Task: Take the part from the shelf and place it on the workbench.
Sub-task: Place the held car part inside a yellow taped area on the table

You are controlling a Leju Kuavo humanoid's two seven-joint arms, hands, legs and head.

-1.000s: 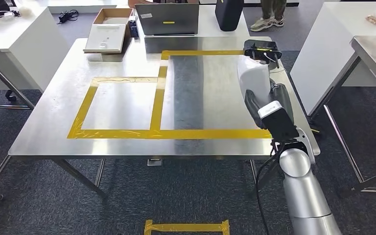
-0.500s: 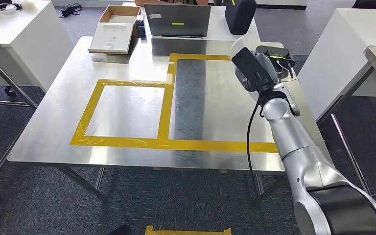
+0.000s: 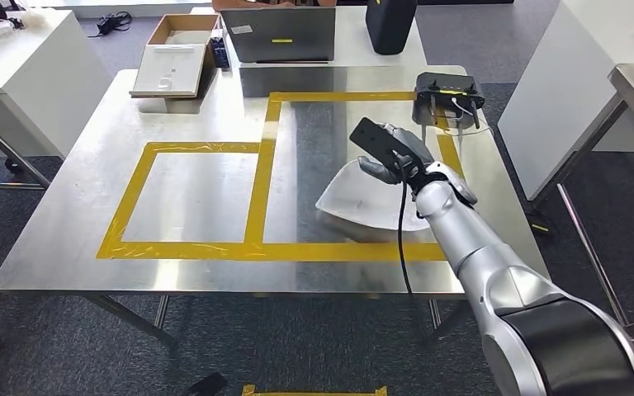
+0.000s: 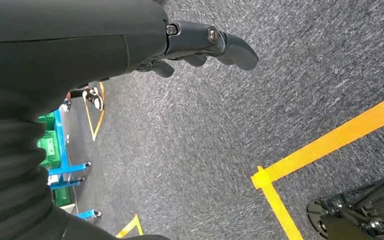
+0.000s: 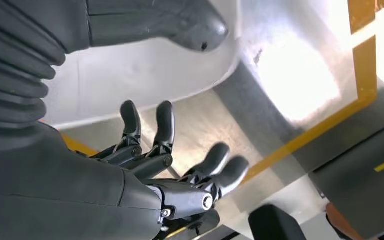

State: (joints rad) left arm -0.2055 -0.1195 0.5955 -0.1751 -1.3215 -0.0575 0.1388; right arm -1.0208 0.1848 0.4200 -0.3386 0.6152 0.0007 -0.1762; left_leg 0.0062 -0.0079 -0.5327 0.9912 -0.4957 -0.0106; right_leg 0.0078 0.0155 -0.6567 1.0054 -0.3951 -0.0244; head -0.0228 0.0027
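Right robot hand (image 3: 392, 151) is open above the white part (image 3: 355, 198), fingers spread, holding nothing. That part lies on the counter (image 3: 66, 223), inside the yellow tape (image 3: 262, 177) (the placing looks done). Next, pull away gently.

White part (image 3: 361, 200), silver workbench (image 3: 74, 223) with yellow tape lines (image 3: 256, 190), dark grey fingers (image 5: 165, 122), grey carpet (image 4: 220, 130)

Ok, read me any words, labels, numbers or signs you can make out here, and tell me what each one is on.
No text can be read here.
White sticker on the laptop lid: too small to read.
Marks on the white box lid: too small and blurred to read.
Yellow strip on the laptop lid: a plain strip, no lettering to be made out.
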